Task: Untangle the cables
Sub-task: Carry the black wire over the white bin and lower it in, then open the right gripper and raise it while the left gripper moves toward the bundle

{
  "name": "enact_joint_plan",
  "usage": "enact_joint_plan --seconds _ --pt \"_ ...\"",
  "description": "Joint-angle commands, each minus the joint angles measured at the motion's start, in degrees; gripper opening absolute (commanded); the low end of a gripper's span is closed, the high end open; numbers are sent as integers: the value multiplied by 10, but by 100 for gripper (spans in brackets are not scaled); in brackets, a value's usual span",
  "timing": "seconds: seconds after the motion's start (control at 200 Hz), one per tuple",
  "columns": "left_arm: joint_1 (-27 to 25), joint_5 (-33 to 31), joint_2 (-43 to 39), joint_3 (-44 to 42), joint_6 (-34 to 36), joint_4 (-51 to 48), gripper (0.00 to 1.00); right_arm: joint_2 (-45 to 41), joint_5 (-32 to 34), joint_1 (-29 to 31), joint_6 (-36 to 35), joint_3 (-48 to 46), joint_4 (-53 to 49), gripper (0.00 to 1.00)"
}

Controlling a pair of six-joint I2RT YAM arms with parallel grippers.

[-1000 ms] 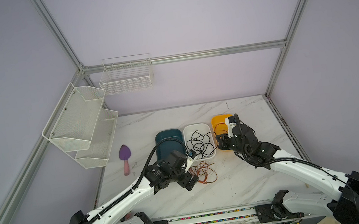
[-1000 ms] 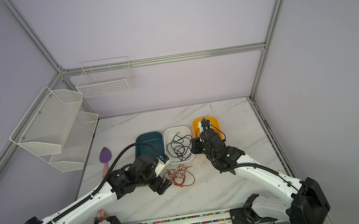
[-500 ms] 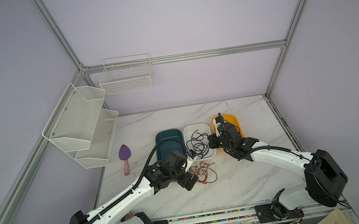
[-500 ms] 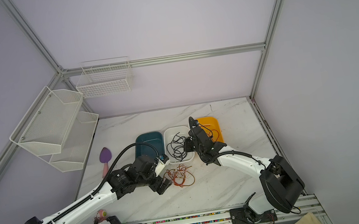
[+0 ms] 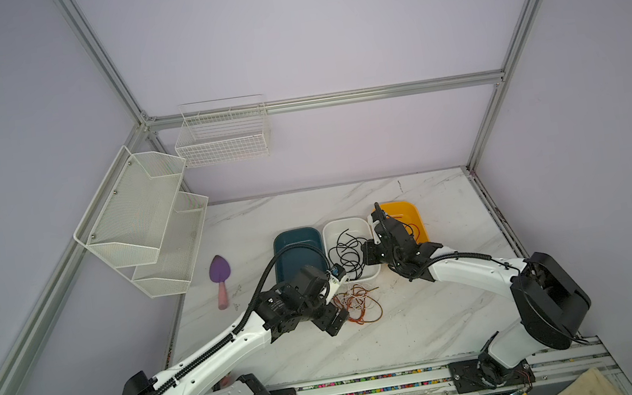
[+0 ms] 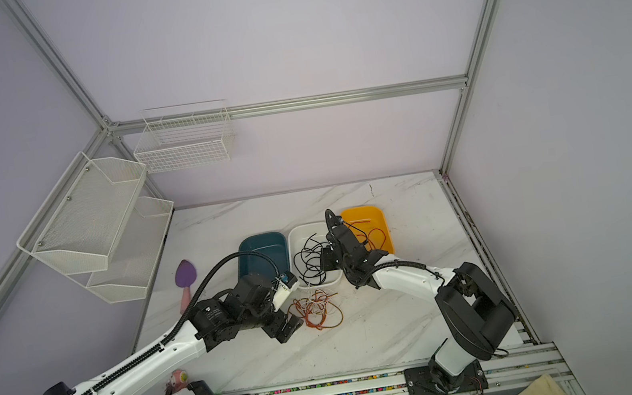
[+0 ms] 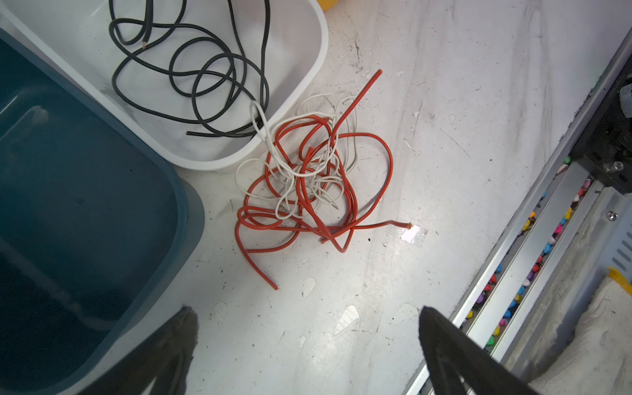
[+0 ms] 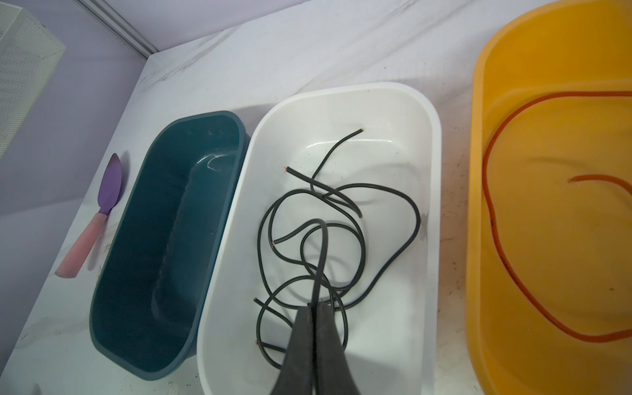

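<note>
A tangle of orange-red and white cables lies on the marble table in front of the white bin, seen in both top views. My left gripper is open just beside the tangle, with nothing between its fingers. Several black cables lie looped in the white bin. My right gripper hangs over that bin, shut on a black cable that arches up from its fingertips. An orange cable lies in the yellow bin.
A teal bin stands left of the white one. A purple trowel with a pink handle lies further left. White mesh shelves and a wire basket hang on the walls. A metal rail runs along the table's front edge.
My right arm has swung left, carrying its gripper from the yellow bin to above the white bin, still shut. The left arm and the tangle have not moved.
</note>
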Motion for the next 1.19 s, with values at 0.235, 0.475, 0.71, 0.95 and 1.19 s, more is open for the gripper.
enact_joint_plan --seconds 0.235,0.475,0.71,0.95,1.19 --pt "-4 -2 -9 14 12 2 100 24 -3 2 -5 10 16 0" --pt "-4 -2 -8 14 12 2 100 32 -6 2 -6 10 17 0" --pt "-4 -1 -4 14 12 1 100 24 -7 2 -5 11 12 7" --pt "-6 5 10 19 6 -2 100 -3 -4 2 -7 6 0 22" --pt "-34 15 55 48 -18 -7 100 -59 9 2 -27 5 -30 41"
